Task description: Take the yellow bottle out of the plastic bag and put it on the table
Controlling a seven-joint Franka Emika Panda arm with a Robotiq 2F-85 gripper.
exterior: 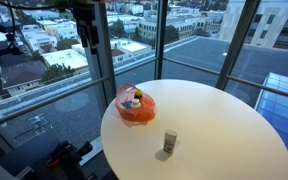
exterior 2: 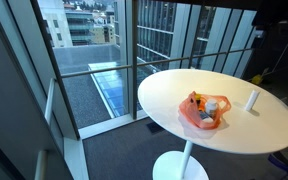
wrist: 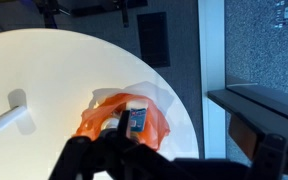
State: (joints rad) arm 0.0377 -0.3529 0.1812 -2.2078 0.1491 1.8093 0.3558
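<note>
An orange plastic bag (exterior: 136, 106) lies on the round white table (exterior: 224, 120), near its edge by the window. It shows in both exterior views (exterior 2: 203, 112) and in the wrist view (wrist: 114, 118). A yellowish item (exterior: 136, 98) pokes out of its open top, and the wrist view shows a white and blue labelled container (wrist: 136, 118) inside. I cannot tell which part is the yellow bottle. My gripper (wrist: 174, 165) is a dark silhouette high above the table, short of the bag, with its fingers spread and nothing between them.
A small white bottle (exterior: 170, 142) stands upright on the table beside the bag, and it also shows in an exterior view (exterior 2: 252, 99). Floor-to-ceiling windows and a railing (exterior 2: 94, 70) lie close behind the table edge. A dark ledge (wrist: 254, 100) sits beside the table.
</note>
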